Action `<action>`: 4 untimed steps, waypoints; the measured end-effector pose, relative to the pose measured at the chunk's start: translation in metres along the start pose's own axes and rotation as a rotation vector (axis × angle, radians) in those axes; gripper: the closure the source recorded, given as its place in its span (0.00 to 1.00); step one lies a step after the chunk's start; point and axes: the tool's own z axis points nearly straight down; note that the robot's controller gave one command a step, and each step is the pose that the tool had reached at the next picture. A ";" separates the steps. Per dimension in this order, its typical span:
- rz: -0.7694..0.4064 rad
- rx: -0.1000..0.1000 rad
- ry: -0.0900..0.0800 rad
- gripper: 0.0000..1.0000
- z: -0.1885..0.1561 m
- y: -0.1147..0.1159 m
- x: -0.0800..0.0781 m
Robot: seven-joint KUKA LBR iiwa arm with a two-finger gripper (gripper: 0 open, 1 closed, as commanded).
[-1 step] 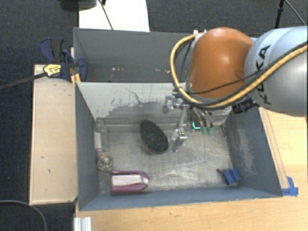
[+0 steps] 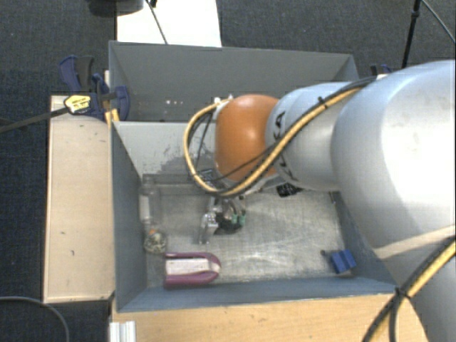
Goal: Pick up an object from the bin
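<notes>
Arm (image 2: 370,141) enters the grey bin (image 2: 132,191) from the right and bends down toward its floor. The orange wrist cover (image 2: 242,140), looped by a yellow and black cable (image 2: 191,159), hangs behind and somewhat right of the purple box (image 2: 191,268); this flat, white-labelled box lies by the near wall and serves as landmark here. Gripper (image 2: 216,223) points downward beneath the cover, low over the bin floor, a little behind the purple box and apart from it; released or clenched cannot be told. A small dark item with a green patch (image 2: 233,221) sits hard against the gripper's right side; whether it is gripped, or is part of the gripper, cannot be told. A small round glassy item (image 2: 154,242) lies just behind and left of the purple box; a small blue block (image 2: 343,261) lies well to the right of it, near the bin's right wall.
</notes>
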 end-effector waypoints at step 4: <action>0.402 -0.001 0.000 0.00 -0.005 -0.043 -0.003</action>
